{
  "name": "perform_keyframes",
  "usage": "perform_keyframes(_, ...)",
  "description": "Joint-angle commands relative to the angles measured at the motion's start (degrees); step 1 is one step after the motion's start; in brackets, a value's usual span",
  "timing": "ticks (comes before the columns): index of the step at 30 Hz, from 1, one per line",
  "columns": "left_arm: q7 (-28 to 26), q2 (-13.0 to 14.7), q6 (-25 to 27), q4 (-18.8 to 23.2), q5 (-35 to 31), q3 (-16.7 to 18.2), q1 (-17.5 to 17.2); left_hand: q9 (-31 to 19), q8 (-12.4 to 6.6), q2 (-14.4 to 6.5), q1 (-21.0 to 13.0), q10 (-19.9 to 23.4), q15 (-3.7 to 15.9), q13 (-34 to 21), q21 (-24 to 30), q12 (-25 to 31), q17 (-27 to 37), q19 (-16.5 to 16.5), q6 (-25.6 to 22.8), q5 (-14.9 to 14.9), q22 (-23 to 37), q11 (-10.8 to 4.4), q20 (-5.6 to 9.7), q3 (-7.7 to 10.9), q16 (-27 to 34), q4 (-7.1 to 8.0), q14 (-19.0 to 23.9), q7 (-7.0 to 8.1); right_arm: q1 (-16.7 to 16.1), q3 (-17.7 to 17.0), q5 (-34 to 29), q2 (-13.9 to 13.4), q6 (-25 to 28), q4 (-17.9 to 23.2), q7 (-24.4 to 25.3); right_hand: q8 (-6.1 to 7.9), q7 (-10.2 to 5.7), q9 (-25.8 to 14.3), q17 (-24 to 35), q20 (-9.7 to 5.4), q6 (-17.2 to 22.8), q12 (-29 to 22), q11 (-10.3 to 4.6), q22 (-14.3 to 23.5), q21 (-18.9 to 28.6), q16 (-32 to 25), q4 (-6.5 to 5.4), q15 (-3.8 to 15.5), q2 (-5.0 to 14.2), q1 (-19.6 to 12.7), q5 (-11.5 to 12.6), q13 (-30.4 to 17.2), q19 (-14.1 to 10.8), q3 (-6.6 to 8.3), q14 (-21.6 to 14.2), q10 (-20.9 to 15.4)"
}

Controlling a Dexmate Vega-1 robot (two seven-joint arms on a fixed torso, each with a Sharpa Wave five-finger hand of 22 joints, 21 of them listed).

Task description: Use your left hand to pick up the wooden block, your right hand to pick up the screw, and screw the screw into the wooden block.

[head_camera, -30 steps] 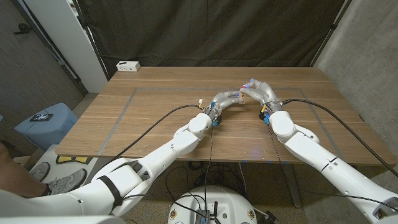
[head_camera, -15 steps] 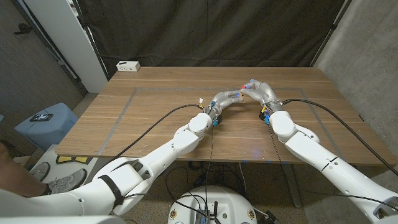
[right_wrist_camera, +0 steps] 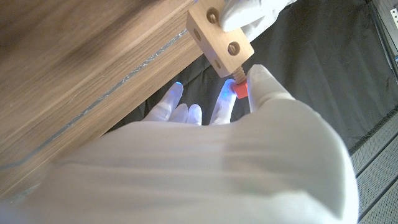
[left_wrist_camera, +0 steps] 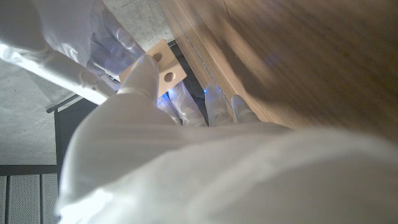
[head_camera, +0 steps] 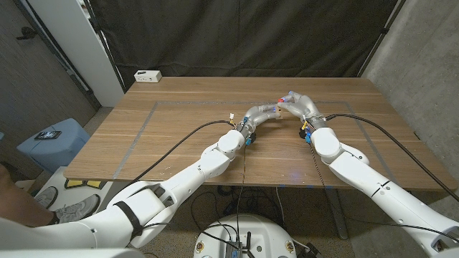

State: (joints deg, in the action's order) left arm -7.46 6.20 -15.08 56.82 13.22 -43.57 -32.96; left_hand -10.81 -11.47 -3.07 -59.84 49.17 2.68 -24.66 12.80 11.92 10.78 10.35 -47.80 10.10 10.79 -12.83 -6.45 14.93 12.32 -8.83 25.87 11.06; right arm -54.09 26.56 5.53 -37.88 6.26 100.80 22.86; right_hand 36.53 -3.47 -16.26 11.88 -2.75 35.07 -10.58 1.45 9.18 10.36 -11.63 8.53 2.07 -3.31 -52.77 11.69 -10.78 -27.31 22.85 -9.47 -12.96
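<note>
Above the middle of the table my two hands meet. My left hand holds the pale wooden block off the tabletop; the left wrist view shows the block with two round holes, my fingers wrapped around it. My right hand pinches the red-headed screw against the block. In the right wrist view the screw stands with its threaded shaft partly inside a hole in the block, its red head between my fingertips. The left hand's fingers grip the block's far side.
The wooden table bears a grey taped rectangle outline. A small white box sits at the far left corner. Black cables run along both forearms across the near table edge. A dark curtain hangs behind the table.
My right hand has opened slightly at the block, with the screw still in its fingertips. The left hand and the block hold their place.
</note>
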Motion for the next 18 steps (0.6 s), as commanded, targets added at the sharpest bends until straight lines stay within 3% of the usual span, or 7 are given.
perform_keyframes(1,-0.31,0.2,0.32,0.72,-0.06,0.0,-0.32,-0.31,-0.33,-0.58,-0.39,0.4,4.87,-0.05,0.08,0.46,0.17,0.49,-0.06,0.28,0.21,0.18,0.01,0.06,0.17,0.2,0.55,-0.27,-0.28,-0.16,0.28,-0.42,-0.72,0.11,-0.61,-0.49,0.12,0.12,0.09,-1.98,-0.92,0.15,0.02,0.21,-0.19,0.33,-0.46,-0.15,-0.18,0.85,-0.2,-0.2,0.52,-0.06,0.32,0.67)
perform_keyframes(8,-0.53,0.42,0.62,1.51,-0.11,-0.02,-0.69,-0.31,-0.32,-0.69,-0.41,0.42,4.81,-0.05,0.06,0.45,0.18,0.45,-0.04,0.29,0.21,0.19,-0.01,0.05,0.17,0.23,0.53,-0.27,-0.56,-0.21,0.5,-0.78,-1.24,0.29,-1.21,-1.51,-0.26,0.65,0.06,-1.8,-2.7,0.25,0.53,0.22,-0.32,0.49,-0.74,-0.64,-0.56,2.12,-0.21,-0.22,1.51,-0.51,1.12,1.69)
perform_keyframes(18,-0.73,1.01,1.01,3.04,-0.43,-0.16,-1.28,-0.31,-0.32,-0.72,-0.43,0.37,4.82,-0.06,0.04,0.42,0.17,0.44,-0.02,0.3,0.21,0.19,-0.01,0.0,0.17,0.24,0.55,-0.27,-1.37,-0.68,0.93,-1.53,-1.39,1.36,-1.76,-3.52,1.16,1.54,0.02,-1.73,-6.2,0.35,1.11,0.23,-0.3,0.72,-1.01,-1.35,-1.09,4.03,-0.24,-0.25,2.82,-0.94,2.69,3.59)
